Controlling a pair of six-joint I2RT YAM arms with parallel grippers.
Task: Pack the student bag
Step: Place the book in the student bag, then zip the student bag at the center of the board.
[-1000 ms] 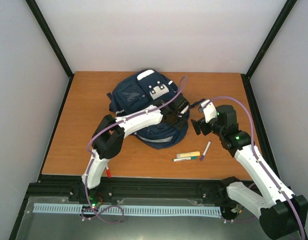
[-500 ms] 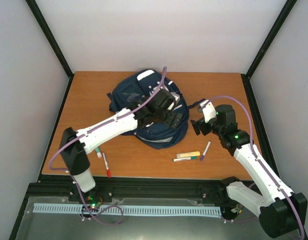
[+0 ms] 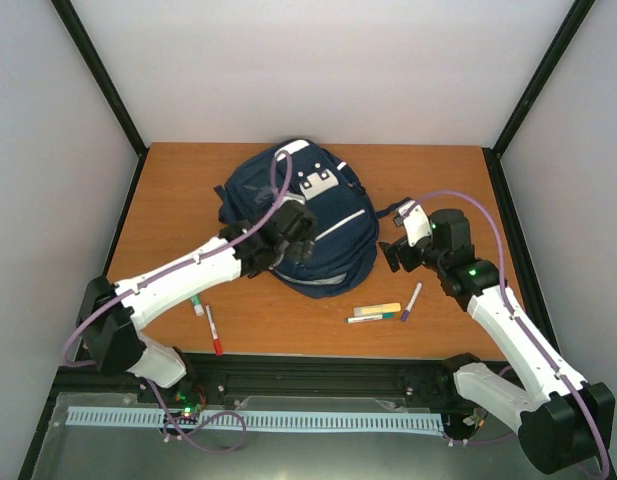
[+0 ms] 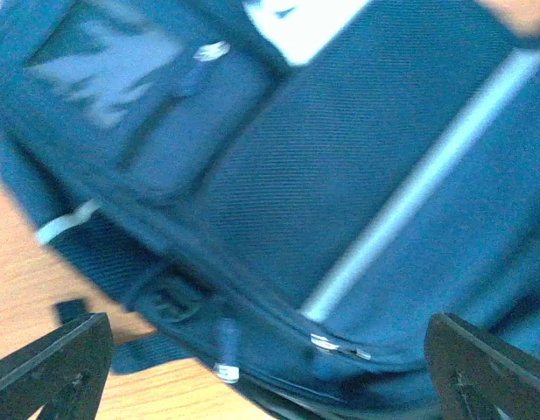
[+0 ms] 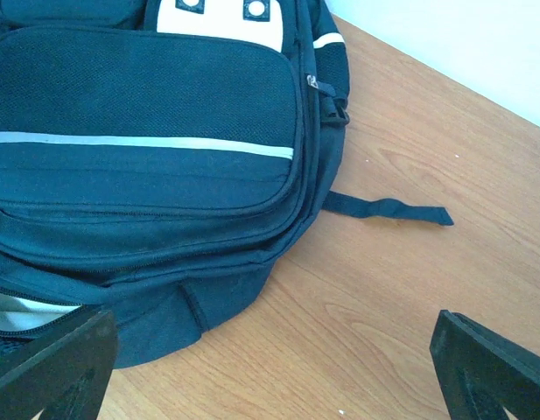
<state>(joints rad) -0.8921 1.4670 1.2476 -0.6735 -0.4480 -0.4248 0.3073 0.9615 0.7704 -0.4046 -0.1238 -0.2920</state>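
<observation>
Student bag (image 3: 318, 215): lying front-up on the worktop (image 3: 168, 200).
Left fingers (image 4: 55, 363): spread wide, empty, above the bag's near-left side.
Right fingers (image 5: 51, 363): spread wide, empty, just right of the bag.
Progress: highlighter (image 3: 377, 309) and red pen (image 3: 214, 330) lie outside the bag; most packing seems left.

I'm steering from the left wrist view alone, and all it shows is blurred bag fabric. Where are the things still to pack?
Observer: A yellow marker, a white marker and a purple pen lie together on the table, near-right of the bag.
Operator: Anything on the left side?
Observer: A red pen and a short green-capped one lie by the left arm, towards the near edge.
Operator: Is the right gripper carrying something?
Observer: No. The right gripper is open and empty, just off the bag's right side.
</observation>
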